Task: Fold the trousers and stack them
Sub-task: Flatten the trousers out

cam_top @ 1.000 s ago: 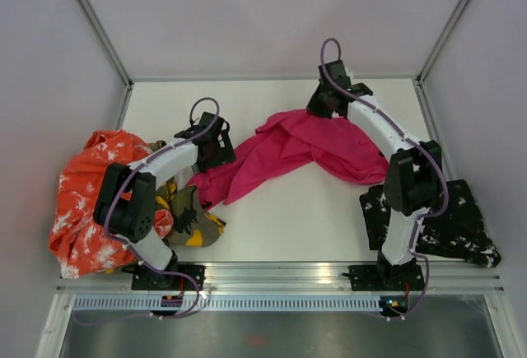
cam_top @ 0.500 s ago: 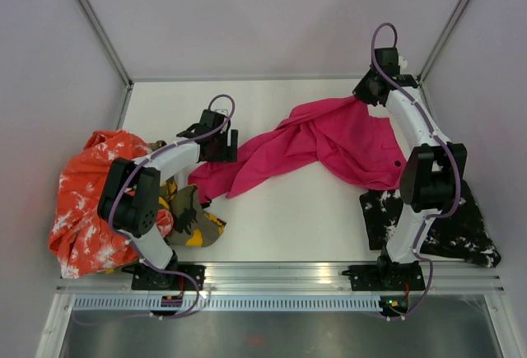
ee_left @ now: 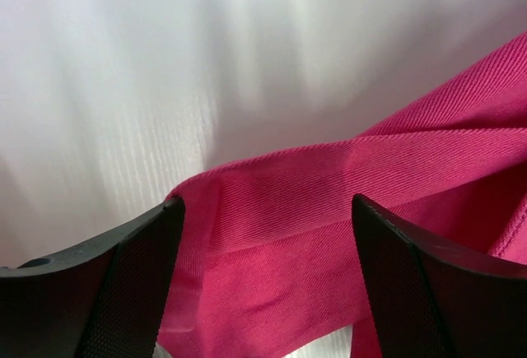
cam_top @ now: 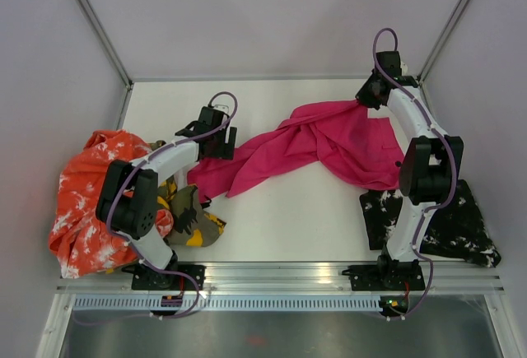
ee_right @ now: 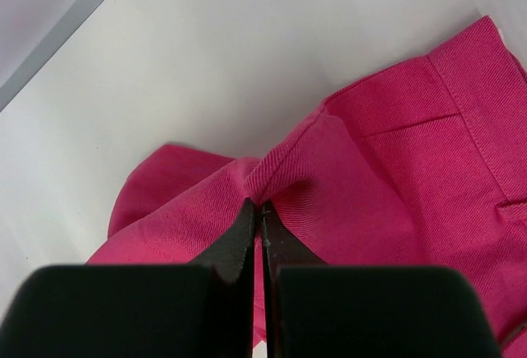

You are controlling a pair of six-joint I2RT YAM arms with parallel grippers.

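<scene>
The white tabletop (cam_top: pixel 288 226) is taken up by four pairs of trousers. The pink trousers (cam_top: pixel 329 140), the largest, are spread across the middle, running from the far right corner down toward the left arm. An orange pair (cam_top: pixel 78 202) is heaped at the left edge. A black pair (cam_top: pixel 457 222) with white splatters is laid at the near right, touching the pink cloth's lower edge. A camouflage pair (cam_top: pixel 193 218) is bunched just beside the orange heap, near the left arm's base. The right fingers (ee_right: pixel 239 243) are closed on a raised ridge of the pink trousers at the far right end. The left fingers (ee_left: pixel 140 251) are held wide apart, with a fold of the pink cloth's left end seen between them, not pinched.
</scene>
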